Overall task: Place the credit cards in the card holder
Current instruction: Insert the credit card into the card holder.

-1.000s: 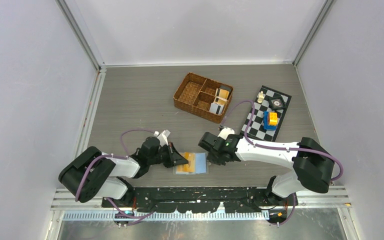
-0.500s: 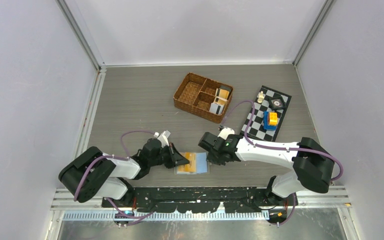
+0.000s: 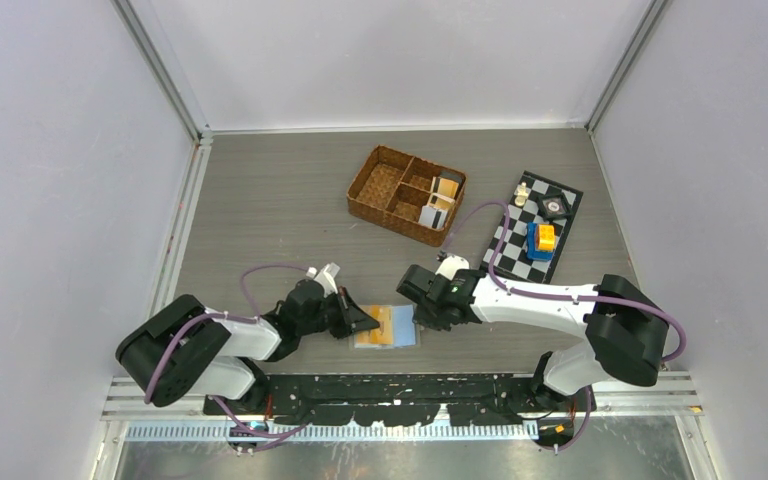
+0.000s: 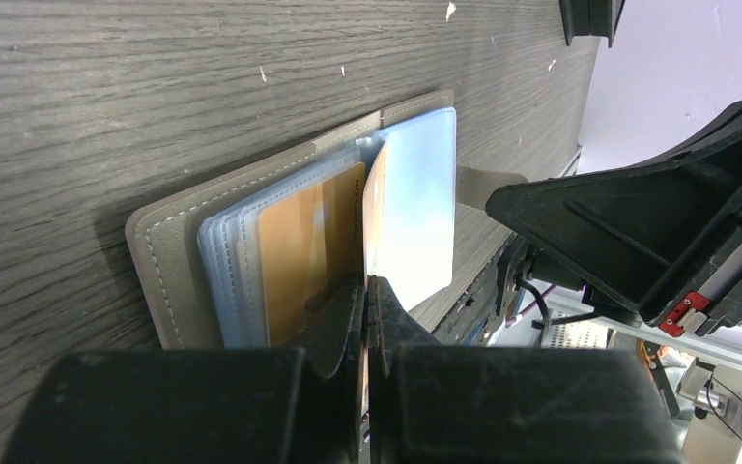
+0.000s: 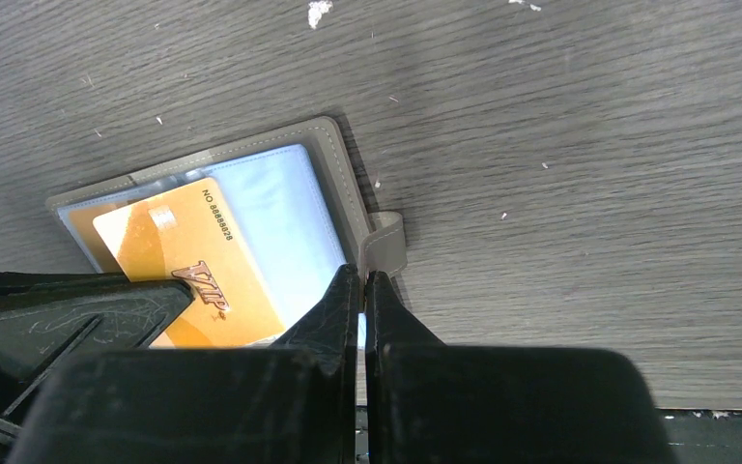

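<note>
You can read "VIP" and a number beginning 8888 on the gold credit card point(image 5: 188, 275). It lies partly over the open card holder point(image 5: 348, 184) on the table point(image 5: 589, 145). Your left gripper point(image 4: 365, 285) pinches this card, and your right gripper point(image 5: 360, 280) is pressed together on the holder's grey strap.

left pincer point(image 3: 372, 322) edged nearer, its cable point(image 3: 260, 270) lowered

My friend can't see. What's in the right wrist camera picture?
A gold credit card marked VIP lies partly in the open grey card holder on a table. The right end effector, shut, pinches the holder's grey strap; the left end effector holds the card.
</note>
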`<state>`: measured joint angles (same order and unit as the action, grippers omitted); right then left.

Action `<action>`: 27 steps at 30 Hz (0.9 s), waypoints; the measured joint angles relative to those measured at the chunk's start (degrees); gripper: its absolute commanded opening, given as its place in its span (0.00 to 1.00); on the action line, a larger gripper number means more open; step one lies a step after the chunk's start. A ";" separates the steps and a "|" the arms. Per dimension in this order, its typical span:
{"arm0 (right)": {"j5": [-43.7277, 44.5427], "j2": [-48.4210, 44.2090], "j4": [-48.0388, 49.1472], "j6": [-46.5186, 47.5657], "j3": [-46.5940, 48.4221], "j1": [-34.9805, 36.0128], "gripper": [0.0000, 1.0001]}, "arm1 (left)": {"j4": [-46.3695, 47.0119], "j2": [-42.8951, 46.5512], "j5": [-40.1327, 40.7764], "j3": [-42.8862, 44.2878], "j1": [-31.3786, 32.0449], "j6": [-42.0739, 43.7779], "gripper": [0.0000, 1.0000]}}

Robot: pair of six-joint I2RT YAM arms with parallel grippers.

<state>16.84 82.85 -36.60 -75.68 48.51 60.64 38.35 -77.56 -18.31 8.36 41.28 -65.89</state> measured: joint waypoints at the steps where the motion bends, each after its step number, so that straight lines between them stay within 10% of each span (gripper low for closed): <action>1: 0.00 0.00 0.02 0.00 0.00 0.02 0.00 | -0.02 0.24 0.22 -0.13 0.07 -0.20 0.00; 27: 0.00 -0.02 0.15 0.02 0.00 0.39 0.00 | 0.24 -0.66 2.64 0.48 2.86 -1.70 0.00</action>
<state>16.84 82.83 -36.45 -75.66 48.51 61.04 38.59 -78.22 -15.66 8.84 44.14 -67.59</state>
